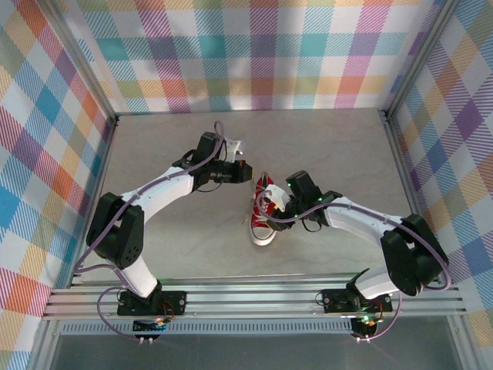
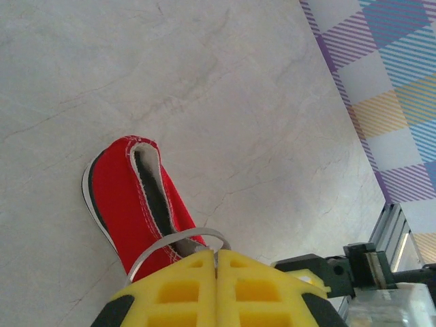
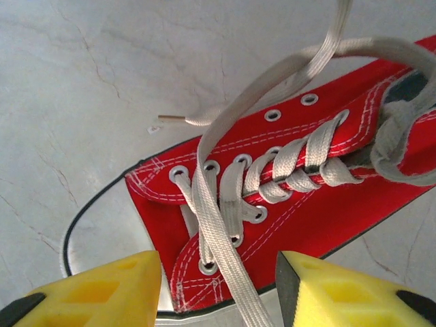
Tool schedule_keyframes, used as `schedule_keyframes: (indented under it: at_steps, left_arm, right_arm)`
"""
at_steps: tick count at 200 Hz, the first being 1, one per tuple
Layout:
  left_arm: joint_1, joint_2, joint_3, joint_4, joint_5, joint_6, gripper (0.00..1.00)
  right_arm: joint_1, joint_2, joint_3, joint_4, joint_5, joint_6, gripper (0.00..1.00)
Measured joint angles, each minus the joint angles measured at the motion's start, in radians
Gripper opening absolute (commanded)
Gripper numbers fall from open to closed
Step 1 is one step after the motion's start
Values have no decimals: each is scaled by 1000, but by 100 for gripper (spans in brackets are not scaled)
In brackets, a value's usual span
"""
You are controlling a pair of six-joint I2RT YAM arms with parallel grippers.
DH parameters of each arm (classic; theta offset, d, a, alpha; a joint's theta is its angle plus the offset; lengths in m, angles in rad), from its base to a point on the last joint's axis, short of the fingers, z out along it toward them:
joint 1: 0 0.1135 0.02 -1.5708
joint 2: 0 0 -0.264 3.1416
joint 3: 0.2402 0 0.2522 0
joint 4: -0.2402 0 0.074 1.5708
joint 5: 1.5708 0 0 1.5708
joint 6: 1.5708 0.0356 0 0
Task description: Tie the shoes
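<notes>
Although the sneaker stands upright near the middle of the desk, toe cap toward the arm bases, its laces are threaded through the eyelets but not yet knotted. One strand runs loose down the tongue toward the toe. Another rises off the shoe, and a tipped end lies on the desk just beside the sole.

Handling, as judged: the shoe looks small and light, with soft canvas over a firmer rubber sole, so it may slide or tip if a lace is pulled hard. The laces are flat, limp and thin. They are best taken partway along a free strand, clear of the eyelets, and pinched flat.

The left end effector is to the left of the heel. Its yellow fingers meet with no gap and pinch a loop of lace at the tips. The right end effector hovers low over the toe end with its fingers spread wide. The loose strand passes between them untouched.

Risk noted: pull from the left could drag the unrestrained shoe.
</notes>
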Motion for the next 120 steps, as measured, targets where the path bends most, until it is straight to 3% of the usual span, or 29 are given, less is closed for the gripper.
schedule_keyframes:
  at_steps: [87, 120]
  left_arm:
    - [8, 0, 6, -5, 20, -3, 0]
    - [15, 0, 6, -6, 21, -3, 0]
  right_arm:
    - [27, 170, 148, -115, 14, -50, 39]
    - [36, 186, 159, -153, 19, -58, 16]
